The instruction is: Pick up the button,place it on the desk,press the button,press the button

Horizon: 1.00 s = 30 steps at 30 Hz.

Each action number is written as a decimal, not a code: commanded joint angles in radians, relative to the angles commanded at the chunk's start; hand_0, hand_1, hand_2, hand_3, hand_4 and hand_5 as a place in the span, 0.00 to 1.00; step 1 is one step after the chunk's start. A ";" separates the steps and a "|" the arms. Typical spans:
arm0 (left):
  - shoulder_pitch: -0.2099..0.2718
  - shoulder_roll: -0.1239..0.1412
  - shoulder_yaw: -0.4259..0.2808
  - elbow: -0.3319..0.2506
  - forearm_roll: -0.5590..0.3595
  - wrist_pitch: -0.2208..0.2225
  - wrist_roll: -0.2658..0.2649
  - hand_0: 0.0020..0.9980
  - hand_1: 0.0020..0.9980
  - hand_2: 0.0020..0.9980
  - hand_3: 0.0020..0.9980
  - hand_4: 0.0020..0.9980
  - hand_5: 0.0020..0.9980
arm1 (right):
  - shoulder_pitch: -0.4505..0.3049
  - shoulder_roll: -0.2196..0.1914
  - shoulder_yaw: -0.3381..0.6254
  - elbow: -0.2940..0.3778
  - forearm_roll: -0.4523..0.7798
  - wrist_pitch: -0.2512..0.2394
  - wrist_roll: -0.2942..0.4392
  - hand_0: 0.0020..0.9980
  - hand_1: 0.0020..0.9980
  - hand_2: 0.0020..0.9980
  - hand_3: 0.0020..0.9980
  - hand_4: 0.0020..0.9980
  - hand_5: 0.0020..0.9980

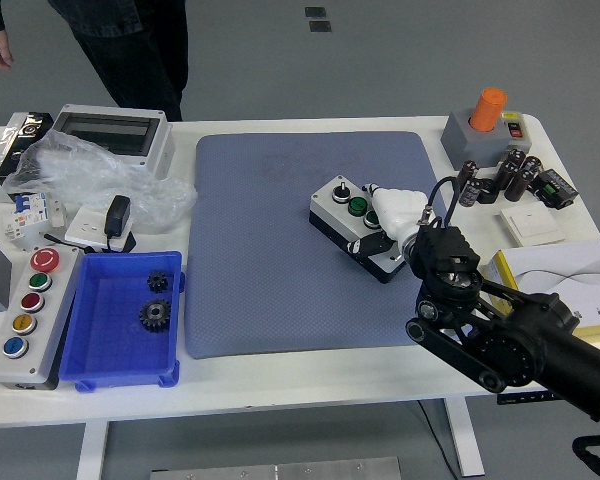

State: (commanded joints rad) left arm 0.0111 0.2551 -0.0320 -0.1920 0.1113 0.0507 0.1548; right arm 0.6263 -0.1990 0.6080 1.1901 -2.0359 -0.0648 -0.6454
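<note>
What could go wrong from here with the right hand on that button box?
1. The right robot hand covers the near end of the button box, which sits loose and angled on the blue mat; a press could slide or tip it.
2. With the buttons close together, a finger might hit the green button or the black knob by mistake.

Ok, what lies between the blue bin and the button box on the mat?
In the head view, only bare blue-grey mat lies between the blue bin and the button box, where the right hand rests.
</note>
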 joint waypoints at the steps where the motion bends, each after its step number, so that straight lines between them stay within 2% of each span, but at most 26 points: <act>1: 0.000 0.000 0.002 0.000 -0.002 0.001 -0.001 0.68 0.70 0.63 0.63 0.56 0.33 | 0.000 0.000 -0.003 0.000 -0.002 0.000 0.000 0.27 0.55 0.55 0.74 0.80 0.27; 3: -0.001 0.000 0.006 0.000 -0.006 0.001 -0.004 0.68 0.70 0.63 0.63 0.56 0.33 | 0.000 0.001 -0.009 -0.002 -0.004 -0.002 0.000 0.27 0.55 0.55 0.74 0.80 0.27; 4: -0.001 0.000 0.008 -0.001 -0.008 0.002 -0.006 0.68 0.70 0.63 0.63 0.56 0.34 | -0.001 0.001 -0.012 -0.002 -0.005 -0.003 0.000 0.22 0.47 0.44 0.52 0.64 0.16; 9: -0.001 0.000 0.014 -0.001 -0.014 0.004 -0.012 0.68 0.70 0.63 0.63 0.56 0.34 | -0.002 0.001 -0.026 -0.001 -0.014 -0.019 0.000 0.22 0.47 0.44 0.52 0.64 0.16; 10: -0.001 0.000 0.016 -0.001 -0.016 0.005 -0.014 0.68 0.70 0.63 0.63 0.56 0.34 | -0.002 0.000 -0.029 0.000 -0.015 -0.023 0.000 0.22 0.46 0.41 0.42 0.65 0.05; 15: -0.003 -0.001 0.029 -0.002 -0.029 0.008 -0.022 0.68 0.70 0.63 0.63 0.56 0.34 | -0.001 -0.010 -0.056 0.015 -0.015 -0.045 0.000 0.22 0.46 0.41 0.42 0.65 0.05; 16: -0.003 -0.001 0.030 -0.002 -0.030 0.008 -0.023 0.68 0.70 0.63 0.64 0.56 0.36 | 0.000 -0.014 -0.063 0.019 -0.014 -0.050 0.000 0.22 0.46 0.40 0.37 0.63 0.03; 21: -0.002 -0.001 0.032 -0.002 -0.033 0.010 -0.025 0.68 0.70 0.63 0.64 0.56 0.36 | 0.003 -0.035 -0.085 0.042 -0.017 -0.083 0.000 0.22 0.46 0.40 0.37 0.63 0.03; 22: -0.002 -0.001 0.032 -0.002 -0.033 0.010 -0.026 0.68 0.70 0.63 0.64 0.56 0.36 | 0.004 -0.041 -0.089 0.047 -0.018 -0.094 0.000 0.22 0.46 0.40 0.33 0.62 0.02; 27: -0.001 -0.003 0.032 -0.001 -0.035 0.012 -0.027 0.68 0.70 0.63 0.64 0.56 0.37 | 0.011 -0.070 -0.112 0.073 -0.013 -0.139 0.001 0.23 0.47 0.40 0.32 0.60 0.01; 30: -0.001 -0.004 0.031 -0.001 -0.035 0.013 -0.028 0.68 0.70 0.63 0.64 0.56 0.37 | 0.026 -0.098 -0.139 0.099 -0.006 -0.174 0.027 0.23 0.47 0.40 0.32 0.60 0.01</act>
State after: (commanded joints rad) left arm 0.0098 0.2515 -0.0008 -0.1926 0.0768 0.0634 0.1268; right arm 0.6527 -0.2972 0.4685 1.2886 -2.0415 -0.2386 -0.6179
